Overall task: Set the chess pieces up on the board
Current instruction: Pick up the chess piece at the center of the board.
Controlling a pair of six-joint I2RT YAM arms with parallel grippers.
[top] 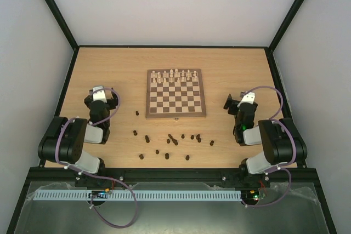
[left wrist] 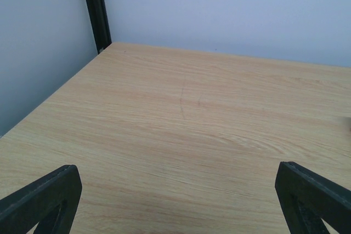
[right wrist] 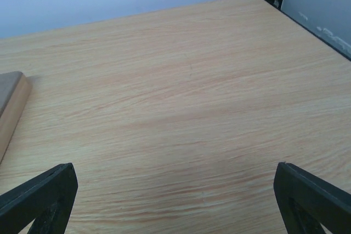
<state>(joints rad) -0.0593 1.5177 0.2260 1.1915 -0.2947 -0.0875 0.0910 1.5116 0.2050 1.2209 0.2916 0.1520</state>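
Dark brown wooden chess pieces [top: 174, 141] are what the task is about, and none of them stands on the square checkered wooden board [top: 176, 103] yet. The board's two near rows are bare, which is presumably where they belong.

Well to the left of the board, the left gripper [top: 104, 98] rests low over the light wooden tabletop [left wrist: 181, 108]. Its jaws are spread wide and hold nothing, and the left wrist view shows only bare wood between them. It looks parked rather than reaching.

Just left of the board's near-left corner, one dark piece sits apart from the others. The rest lie in a loose scatter along the board's near side, between the board and the arm bases. Both arms can likely reach them there. Whether each piece is upright or tipped over is too small to tell.

On the board's far rows the cream-white pieces [top: 173, 75] stand lined up, so that side appears finished.

Right of the board, the right gripper [top: 232, 102] also has its jaws wide apart and empty. The board's corner shows at the left edge of the right wrist view.
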